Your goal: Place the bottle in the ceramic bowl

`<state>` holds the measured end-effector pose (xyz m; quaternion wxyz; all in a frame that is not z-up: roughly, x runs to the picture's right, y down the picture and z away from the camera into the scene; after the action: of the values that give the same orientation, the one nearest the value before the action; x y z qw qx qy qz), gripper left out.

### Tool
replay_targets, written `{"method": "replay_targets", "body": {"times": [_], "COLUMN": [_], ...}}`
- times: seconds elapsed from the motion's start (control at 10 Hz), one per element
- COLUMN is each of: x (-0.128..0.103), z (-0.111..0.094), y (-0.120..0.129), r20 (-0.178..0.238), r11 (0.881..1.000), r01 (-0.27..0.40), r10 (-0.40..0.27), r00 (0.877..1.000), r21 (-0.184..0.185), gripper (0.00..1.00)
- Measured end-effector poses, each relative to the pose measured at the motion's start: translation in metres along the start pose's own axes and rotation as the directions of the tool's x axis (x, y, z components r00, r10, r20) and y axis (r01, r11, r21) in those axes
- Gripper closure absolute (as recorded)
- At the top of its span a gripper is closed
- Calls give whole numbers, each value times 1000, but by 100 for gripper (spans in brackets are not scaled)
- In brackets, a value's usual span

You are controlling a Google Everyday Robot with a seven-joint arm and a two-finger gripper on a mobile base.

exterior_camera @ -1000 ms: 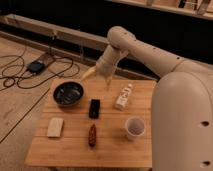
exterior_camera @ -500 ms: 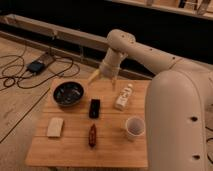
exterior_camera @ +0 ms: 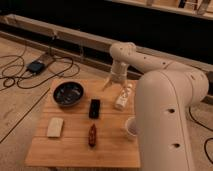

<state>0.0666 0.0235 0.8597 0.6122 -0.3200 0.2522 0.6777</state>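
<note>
The small white bottle (exterior_camera: pixel 123 96) lies on its side on the wooden table (exterior_camera: pixel 75 150), right of the middle and near the far edge. The glossy dark ceramic bowl (exterior_camera: pixel 68 93) sits at the far left of the table with nothing in it. My gripper (exterior_camera: pixel 109 83) hangs above the far edge of the table, just left of and behind the bottle, between bottle and bowl but nearer the bottle. It holds nothing that I can see. The arm's large white body covers the table's right side.
A black rectangular object (exterior_camera: pixel 94 108) lies at the table's centre. A dark red-brown oblong object (exterior_camera: pixel 92 135) lies in front of it. A cream block (exterior_camera: pixel 55 127) sits at the front left. A white cup (exterior_camera: pixel 131 127) stands partly behind the arm. Cables (exterior_camera: pixel 30 70) lie on the floor at left.
The gripper has shifted slightly right and lower, closer to the bottle. The arm's body now covers more of the right side. The objects on the table have not moved.
</note>
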Motion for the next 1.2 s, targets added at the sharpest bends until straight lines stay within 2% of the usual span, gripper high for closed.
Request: {"method": "replay_targets", "body": {"times": [0.3, 0.7, 1.2], "x": [-11, -17, -25], "z": [14, 32, 65], "y": [-17, -40, -60], "r20": [48, 81, 93], "r11": [999, 994, 987], "r01": [-50, -108, -159], "r10": [49, 107, 158], "r00": [998, 991, 983], "r21": [11, 2, 4], "gripper": [20, 20, 20]}}
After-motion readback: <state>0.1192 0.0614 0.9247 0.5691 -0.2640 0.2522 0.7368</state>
